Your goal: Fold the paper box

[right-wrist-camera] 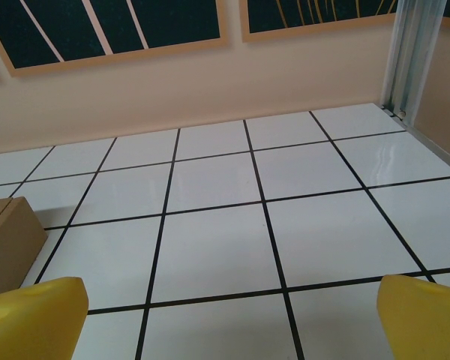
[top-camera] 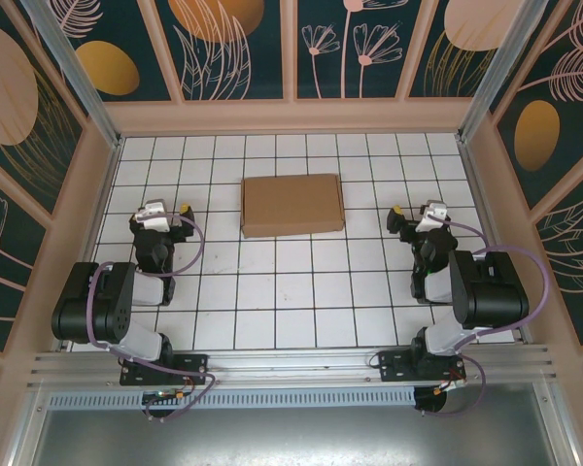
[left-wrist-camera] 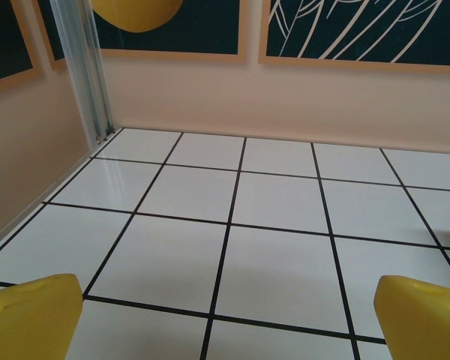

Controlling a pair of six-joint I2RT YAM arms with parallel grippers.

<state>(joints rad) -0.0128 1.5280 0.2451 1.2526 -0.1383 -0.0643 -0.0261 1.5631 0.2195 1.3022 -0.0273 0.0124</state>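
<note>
**Closed cardboard mailer lying flat between two open grippers**

The paper box (top-camera: 292,205) is showing as plain brown corrugated cardboard, a flat closed rectangle with a smooth top face and no flaps standing up. It is lying on the white tiled table (top-camera: 291,291), in the middle of the far half, well apart from both arms. Its long axis is running left to right across the table, nearly square to the black grid lines, with the right end sitting slightly farther away than the left. In the right wrist view one brown corner (right-wrist-camera: 7,240) is poking in at the left edge, showing a low side wall under the top face.

The left gripper (top-camera: 161,209) is hovering to the box's left with its yellow fingers (left-wrist-camera: 30,319) spread wide and holding nothing. The right gripper (top-camera: 423,214) is hanging to the box's right, its jaws equally wide apart and gripping nothing.
</note>
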